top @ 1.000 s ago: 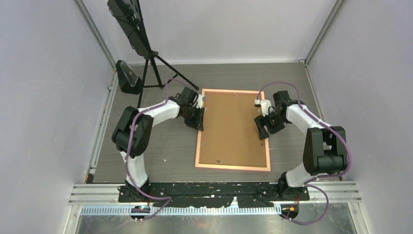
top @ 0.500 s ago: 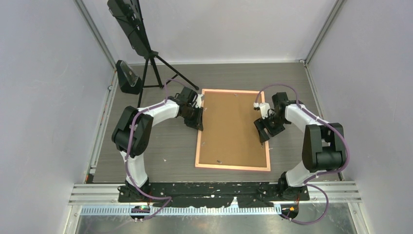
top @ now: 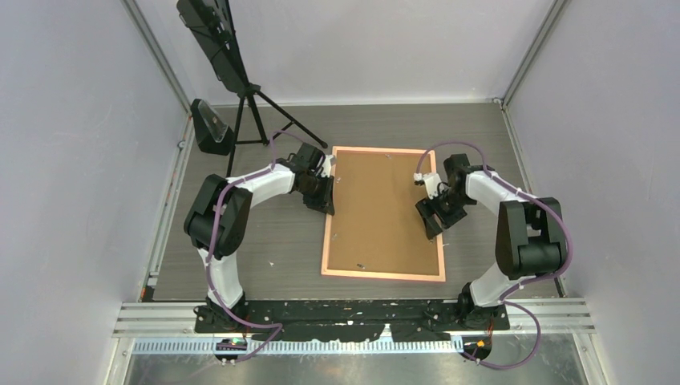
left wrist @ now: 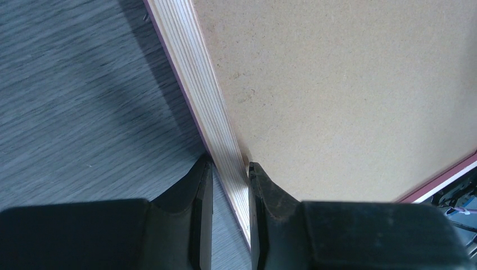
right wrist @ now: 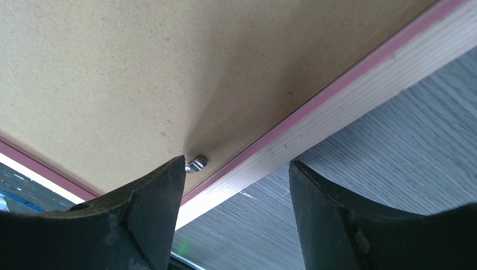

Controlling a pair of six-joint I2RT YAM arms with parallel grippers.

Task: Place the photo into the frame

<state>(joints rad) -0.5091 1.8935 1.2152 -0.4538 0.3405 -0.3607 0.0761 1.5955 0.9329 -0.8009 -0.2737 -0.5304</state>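
Brown backing board [top: 385, 212] inside the frame [left wrist: 199, 84], left pincer [left wrist: 228, 166] tight on its rail, right pincer [right wrist: 236, 163] wide.

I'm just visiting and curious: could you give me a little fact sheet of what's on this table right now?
frame: pink, lying face down on the table
board: brown, fills the frame's back
photo: not visible
left jaws: shut on the frame's left rail
right jaws: open, straddling the right rail by a small metal clip
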